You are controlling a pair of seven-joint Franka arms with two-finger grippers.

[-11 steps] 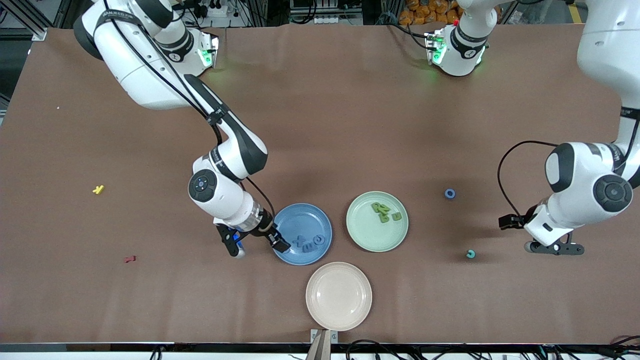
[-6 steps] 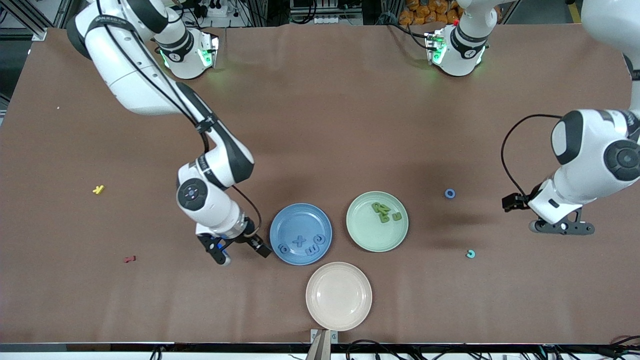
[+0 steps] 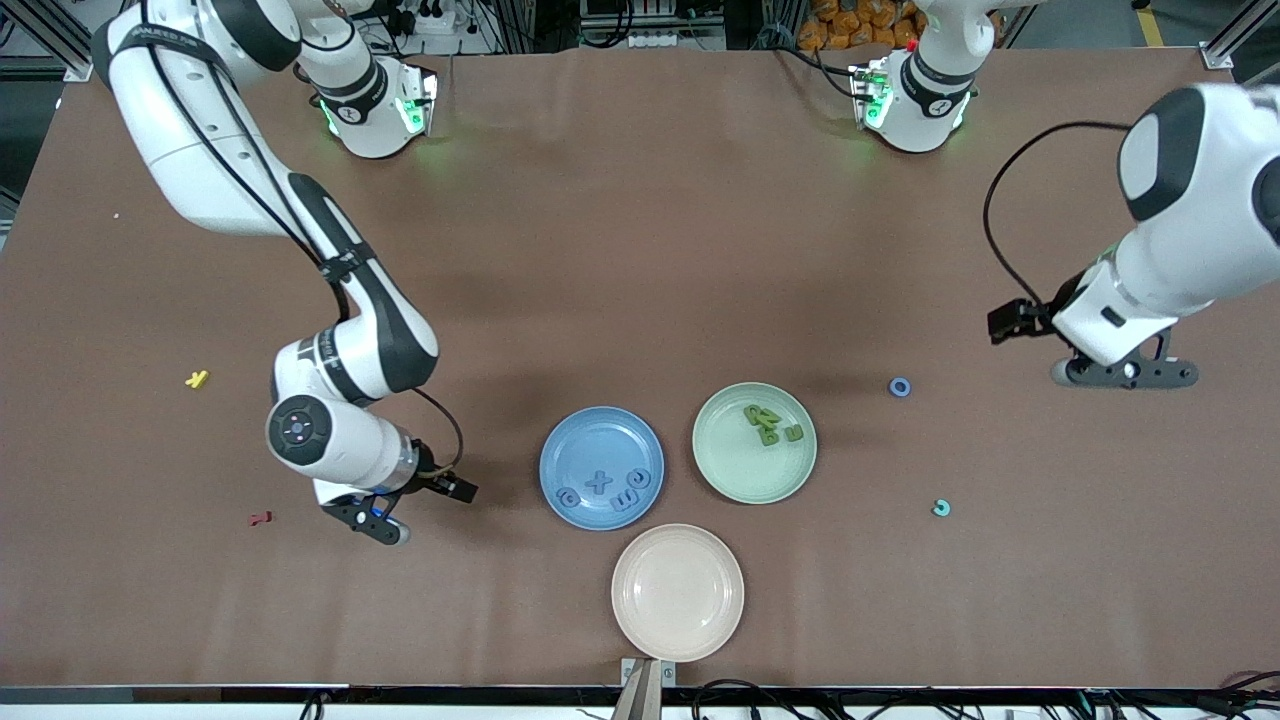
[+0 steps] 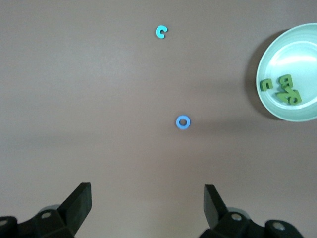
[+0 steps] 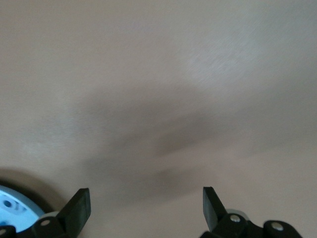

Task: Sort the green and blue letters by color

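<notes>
Blue letters [image 3: 605, 490] on blue plate [image 3: 560, 455], green letters [image 3: 768, 425] on green plate [image 3: 730, 470], mid-tabletop nr front edge. Blue ring letter [image 3: 900, 387] loose on tabletop. Left end effector [image 3: 1125, 373] & right end effector [image 3: 405, 512]: wide open, empty.

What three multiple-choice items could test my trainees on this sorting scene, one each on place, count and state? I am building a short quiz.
1. Where does the small blue ring lie?
A. in the blue plate
B. on the bare table toward the left arm's end
C. in the pink plate

2. How many plates are on the table?
A. two
B. three
C. four

3. How is the left gripper?
A. open and empty
B. shut on a green letter
C. shut on the ring

Key:
1 B, it sits apart from the green plate.
2 B, the blue plate, green plate and pink plate.
3 A, nothing sits between its spread fingers.
</notes>
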